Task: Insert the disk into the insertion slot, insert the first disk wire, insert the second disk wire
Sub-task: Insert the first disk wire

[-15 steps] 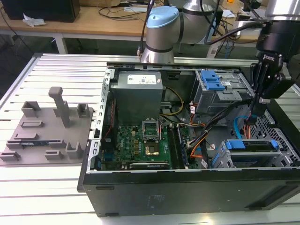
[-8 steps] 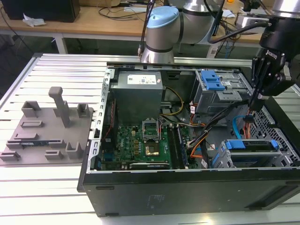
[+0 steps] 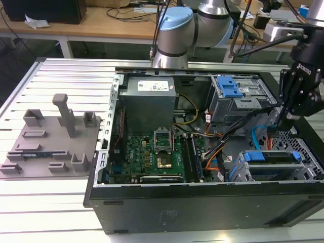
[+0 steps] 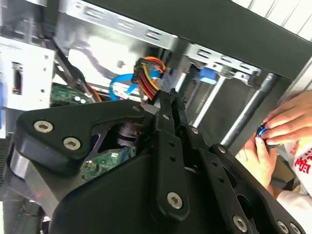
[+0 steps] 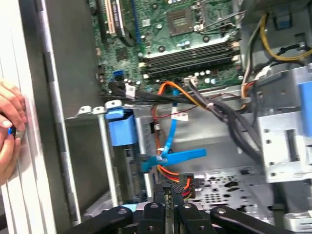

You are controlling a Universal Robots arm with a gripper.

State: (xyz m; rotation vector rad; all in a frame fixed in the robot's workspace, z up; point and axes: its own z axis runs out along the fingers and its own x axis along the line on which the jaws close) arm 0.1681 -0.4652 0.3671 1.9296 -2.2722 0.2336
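The disk (image 3: 276, 158) lies in its blue carrier inside the insertion slot (image 3: 304, 144), the perforated grey cage at the case's front on the exterior view's right. My gripper (image 3: 273, 127) hangs just above the disk's rear end. In both wrist views the fingers (image 5: 170, 195) stand close together against a black connector (image 5: 184, 184) with red, orange and yellow wires (image 4: 148, 73). A blue disk wire (image 5: 170, 139) with a flat blue plug (image 5: 183, 156) hangs loose just ahead of the fingertips (image 4: 169, 97).
The taller drive bay with a blue latch (image 3: 230, 88) stands behind the gripper. The motherboard (image 3: 157, 152) and black cable bundles (image 5: 229, 117) fill the case's middle. A person's hands (image 4: 273, 141) rest outside the case wall. A grey fixture plate (image 3: 50, 136) lies on the exterior view's left.
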